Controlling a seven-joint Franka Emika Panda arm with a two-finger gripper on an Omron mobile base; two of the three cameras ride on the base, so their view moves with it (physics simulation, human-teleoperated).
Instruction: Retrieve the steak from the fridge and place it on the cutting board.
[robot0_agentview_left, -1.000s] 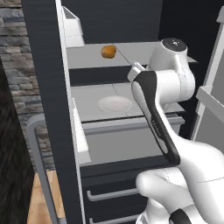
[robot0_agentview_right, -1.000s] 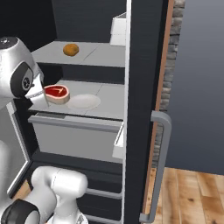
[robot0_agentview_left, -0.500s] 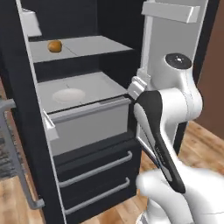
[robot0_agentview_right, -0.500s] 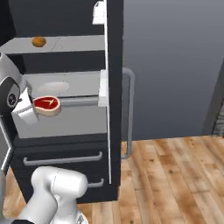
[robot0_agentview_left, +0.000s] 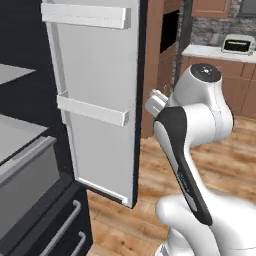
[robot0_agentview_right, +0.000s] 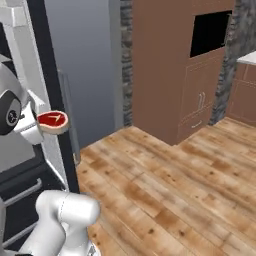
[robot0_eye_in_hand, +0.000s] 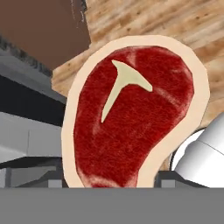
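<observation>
The steak (robot0_agentview_right: 53, 121) is out of the fridge (robot0_agentview_left: 30, 165) and rides at the end of the arm, just beside the open fridge door (robot0_agentview_left: 95, 100). In the hand view it lies flat and close, red face up with its pale rim all round, and the pincer (robot0_eye_in_hand: 109, 183) is clenched on its near edge. The step in hand looks like the carry to the cutting board, which is not yet in sight. To do it well, I would keep the slab level and the grip steady while the base turns, since a thin flat piece held by one edge may droop or slip if swung fast.

Going left to right from the fridge door: to its left stand the grey shelves and the dark drawers (robot0_agentview_left: 65, 232) with bar handles. The door itself, with its white bins (robot0_agentview_left: 92, 111), stands open close to the arm, and is the likeliest thing to be clipped. To its right lies open wooden floor (robot0_agentview_right: 165, 190), then tall brown cabinets (robot0_agentview_right: 165, 65) with a dark oven recess. Farthest right a pale counter (robot0_agentview_left: 220, 52) carries a toaster (robot0_agentview_left: 238, 44).
</observation>
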